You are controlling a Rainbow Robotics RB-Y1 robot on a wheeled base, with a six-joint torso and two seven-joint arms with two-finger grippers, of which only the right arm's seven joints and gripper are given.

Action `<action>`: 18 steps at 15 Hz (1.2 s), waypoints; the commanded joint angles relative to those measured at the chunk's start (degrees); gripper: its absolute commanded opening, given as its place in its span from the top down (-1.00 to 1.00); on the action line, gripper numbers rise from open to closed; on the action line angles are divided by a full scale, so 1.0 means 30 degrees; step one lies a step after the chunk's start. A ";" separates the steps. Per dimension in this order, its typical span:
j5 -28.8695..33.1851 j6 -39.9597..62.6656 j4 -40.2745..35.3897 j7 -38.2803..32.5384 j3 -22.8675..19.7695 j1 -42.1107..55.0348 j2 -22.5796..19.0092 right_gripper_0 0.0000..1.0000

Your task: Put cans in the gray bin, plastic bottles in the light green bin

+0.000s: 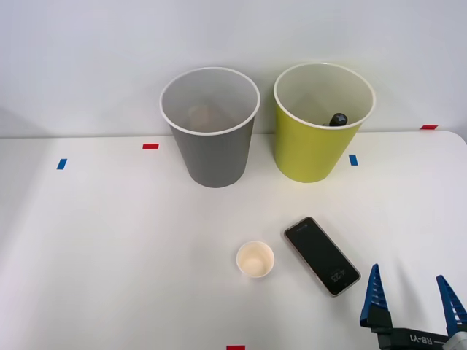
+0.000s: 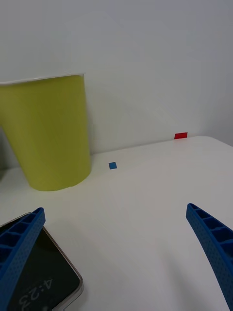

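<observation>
The gray bin point(image 1: 211, 138) stands at the back of the white table, with something pale lying at its bottom. To its right is the light green bin point(image 1: 315, 138) point(image 2: 51, 133); a black bottle cap point(image 1: 338, 118) shows just inside its rim. My right gripper point(image 1: 412, 295) point(image 2: 114, 252) hovers low over the table's near right corner, open, with nothing between its blue ribbed fingers. It is well in front of the light green bin. No cans are in sight on the table.
A black phone point(image 1: 322, 255) point(image 2: 36, 286) lies just left of my gripper, its screen lit. A small white paper cup point(image 1: 255, 259) stands left of the phone. Red and blue tape marks point(image 1: 150, 146) dot the table point(image 1: 109, 240). A wall stands close behind the bins.
</observation>
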 commanded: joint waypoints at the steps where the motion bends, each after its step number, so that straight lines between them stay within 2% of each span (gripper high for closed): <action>1: 0.2063 -0.0027 0.0040 -0.1420 -0.0460 0.0144 0.0700 -1.00; 4: 0.5373 -0.0086 0.0011 -0.5141 -0.1309 0.0613 0.1696 -1.00; 6: 0.5812 -0.0437 0.0069 -0.6372 -0.1309 0.0876 0.1608 -1.00; 9: 0.5812 -0.3601 0.2765 -0.6489 -0.1338 0.0378 0.1169 -1.00; 11: 0.5930 -0.4422 0.3204 -0.6049 -0.0958 0.0818 0.0495 -1.00; 12: 0.5725 -0.4773 0.3175 -0.4702 -0.0460 0.1111 -0.0208 -1.00; 16: 0.3146 -0.5271 0.3175 -0.0835 0.1884 0.1931 -0.2903 -1.00; 18: 0.2912 -0.5476 0.3175 -0.0336 0.2265 0.2400 -0.3079 -1.00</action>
